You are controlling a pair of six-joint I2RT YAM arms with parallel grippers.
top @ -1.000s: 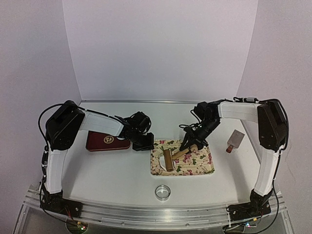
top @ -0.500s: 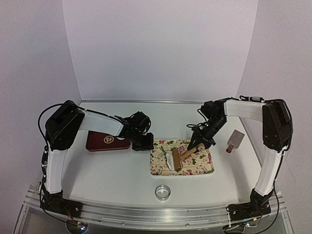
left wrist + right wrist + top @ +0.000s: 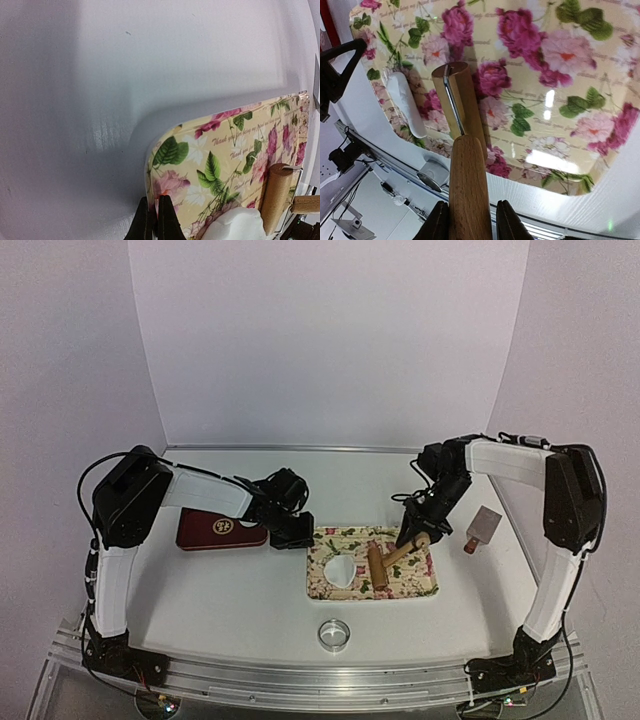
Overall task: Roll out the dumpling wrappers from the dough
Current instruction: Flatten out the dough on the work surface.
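The dough (image 3: 340,568) lies as a flattened white patch on the left part of the floral tray (image 3: 420,585). To its right rests a wooden roller (image 3: 378,566). My right gripper (image 3: 413,534) is shut on that roller's handle (image 3: 468,185), with a finger on each side, and in the right wrist view the dough (image 3: 406,102) sits left of the roller drum. My left gripper (image 3: 154,201) is shut on the tray's rim (image 3: 148,172) at its left end, close to the dough (image 3: 232,225). No dumpling wrappers are in view.
A shiny metal ring cutter (image 3: 335,633) sits on the table in front of the tray. A dark red flat box (image 3: 220,531) lies to the left under my left arm. A scraper with a red handle (image 3: 482,527) lies right of the tray.
My right gripper has drawn the roller rightward across the tray and off the dough, which now shows as a wider, flatter patch. The left arm has not moved.
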